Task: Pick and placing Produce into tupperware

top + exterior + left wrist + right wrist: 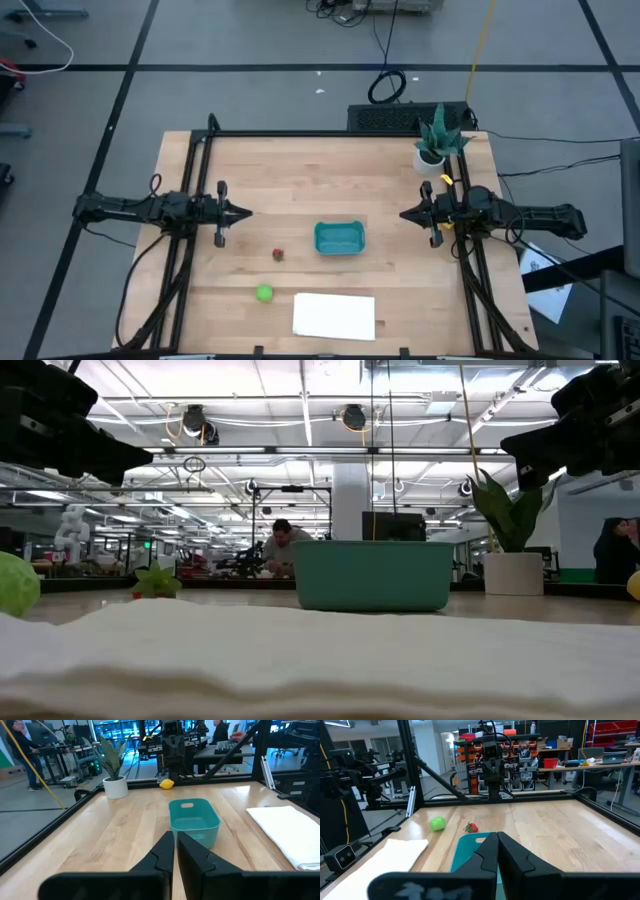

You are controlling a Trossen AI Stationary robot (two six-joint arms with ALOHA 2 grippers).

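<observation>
The teal tub [339, 238] stands empty at the table's middle and also shows in the left wrist view [194, 820]. The dark red fruit [278, 254] lies on the table left of it, and the green ball [264, 293] lies nearer the front. The yellow lemon [447, 182] lies on the table by the right arm, near the plant, and shows in the left wrist view [167, 783]. My left gripper [245, 211] hovers shut and empty left of the tub. My right gripper [405, 214] hovers shut and empty right of it.
A flat white sheet [334, 315] lies at the front edge, right of the green ball. A potted plant [437, 140] stands at the far right corner. A black frame [330, 133] borders the table. People sit in the room beyond.
</observation>
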